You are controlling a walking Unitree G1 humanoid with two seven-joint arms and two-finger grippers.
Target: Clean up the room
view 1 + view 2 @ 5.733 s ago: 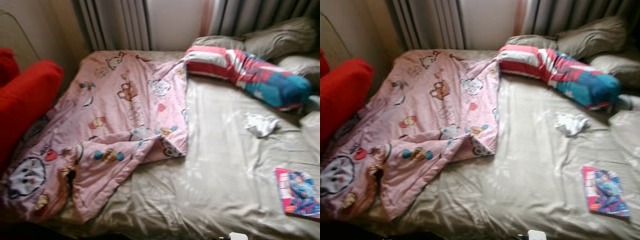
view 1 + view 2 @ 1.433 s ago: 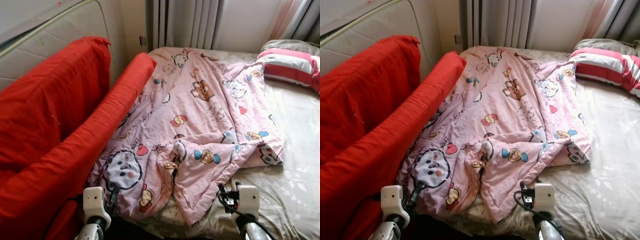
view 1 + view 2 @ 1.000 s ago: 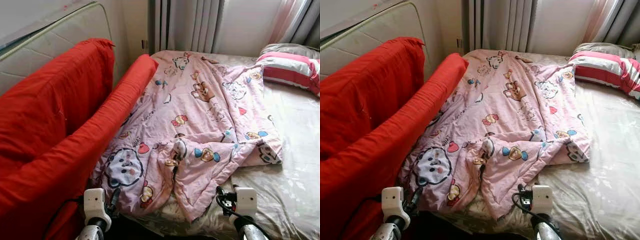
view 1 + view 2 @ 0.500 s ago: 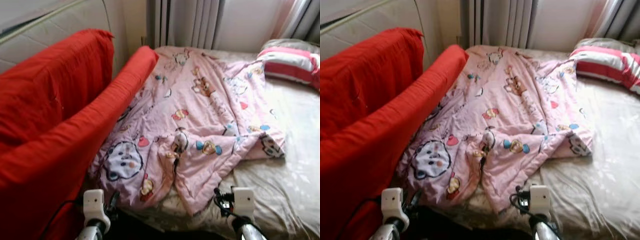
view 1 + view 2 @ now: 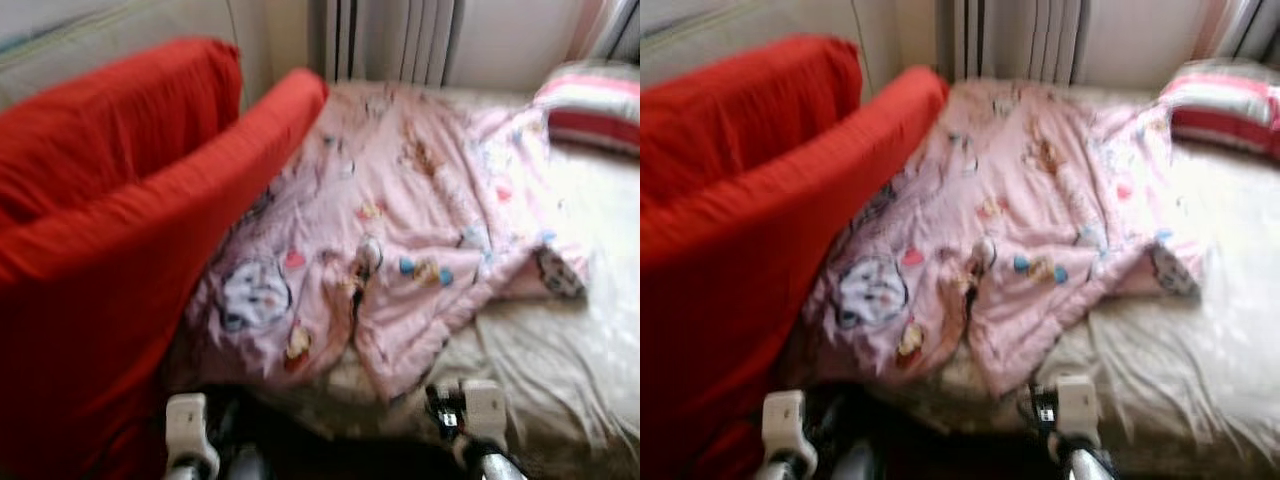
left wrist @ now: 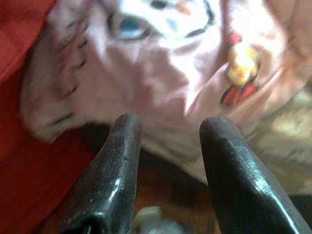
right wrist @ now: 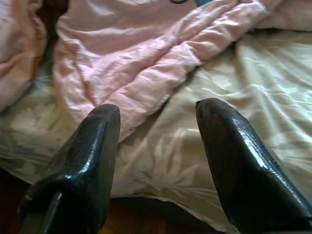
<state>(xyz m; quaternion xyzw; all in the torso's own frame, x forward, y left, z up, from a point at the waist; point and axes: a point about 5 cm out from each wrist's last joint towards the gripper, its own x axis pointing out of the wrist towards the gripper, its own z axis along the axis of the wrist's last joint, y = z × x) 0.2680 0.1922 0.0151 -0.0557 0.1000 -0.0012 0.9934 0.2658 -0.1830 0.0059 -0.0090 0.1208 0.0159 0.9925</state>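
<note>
No legible writing. Your left gripper is spread wide, empty, at the pink cartoon quilt's near corner; your right gripper gapes over its folded hem on the beige sheet. Red cushion crowds nine o'clock; striped pillow at two; sheet open at three

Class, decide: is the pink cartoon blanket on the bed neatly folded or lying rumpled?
Rumpled. The pink blanket lies spread unevenly over the bed sheet, with its near edge bunched and one corner turned over.
</note>
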